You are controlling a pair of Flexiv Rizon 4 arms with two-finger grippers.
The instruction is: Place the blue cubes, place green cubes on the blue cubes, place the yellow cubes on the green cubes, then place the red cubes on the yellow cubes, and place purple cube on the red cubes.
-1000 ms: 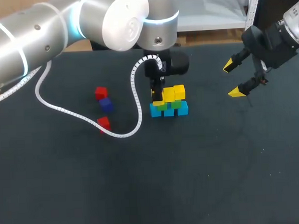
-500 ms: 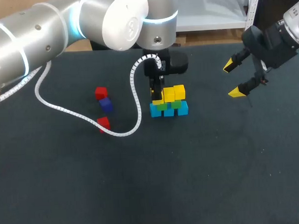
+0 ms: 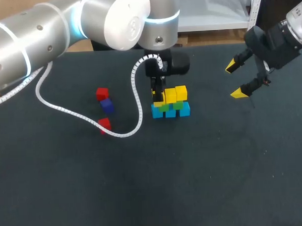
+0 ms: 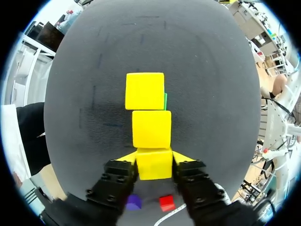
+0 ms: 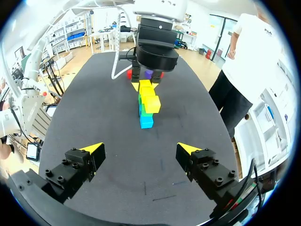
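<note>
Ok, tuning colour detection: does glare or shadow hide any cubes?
Head view: highlights sit on the left arm's glossy white shell, not on the stack of small coloured cubes. Left wrist view: the small yellow cube in the left end effector is evenly lit; faint shadow darkens the black mat beside the stack.

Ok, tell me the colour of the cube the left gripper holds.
Yellow; the cube shows best in the left wrist view.
</note>
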